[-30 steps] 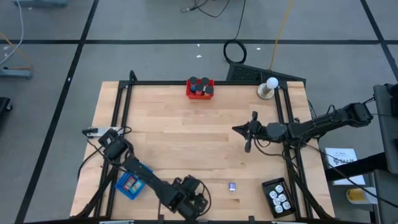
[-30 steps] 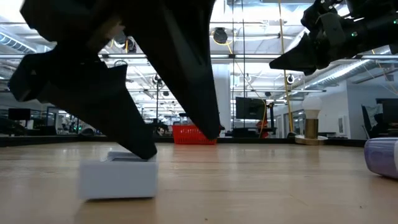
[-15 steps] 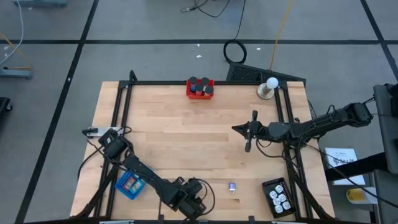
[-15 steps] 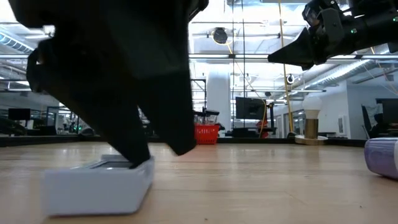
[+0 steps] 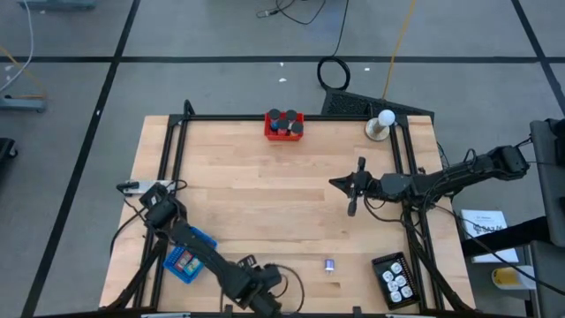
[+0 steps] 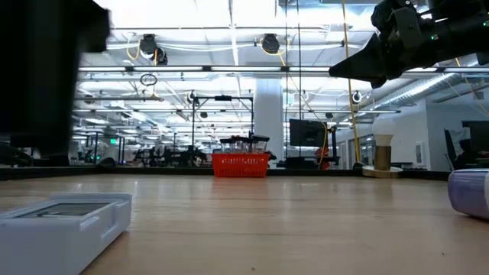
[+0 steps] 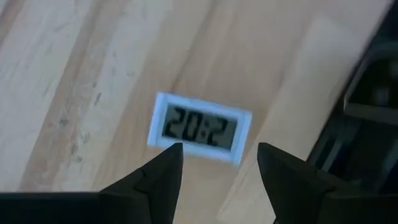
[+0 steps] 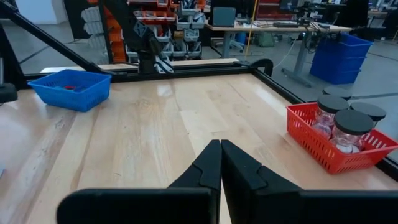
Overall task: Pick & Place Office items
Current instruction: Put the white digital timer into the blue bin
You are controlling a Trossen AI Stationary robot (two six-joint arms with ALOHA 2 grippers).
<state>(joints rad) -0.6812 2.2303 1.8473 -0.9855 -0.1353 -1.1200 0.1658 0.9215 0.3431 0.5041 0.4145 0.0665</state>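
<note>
- The left gripper (image 7: 214,163) hangs over the near edge of the table (image 5: 265,190), left of centre, its fingers spread and holding nothing.
- Directly ahead of its fingertips in the left wrist view lies a small white clock (image 7: 199,129) with a digital display, flat on the wood and apart from both fingers. The low view shows it lying flat at the near left.
- The clock's long axis runs across the gap between the fingers, so the fingers would close on its short ends. I judge the span tight for that and a turn of the wrist may be needed.
- The left arm is far nearer this piece than the right.
- The right gripper (image 5: 353,196) waits above the table right of centre, fingers pressed together and empty.
- A small purple cylinder (image 5: 329,265) lies near the front edge, right of the left gripper.
- Blue tray (image 5: 185,258), near left: red and blue pieces inside.
- Red tray (image 5: 284,126), far centre: black-lidded jars.
- Black tray (image 5: 395,278), near right: white round pieces.
</note>
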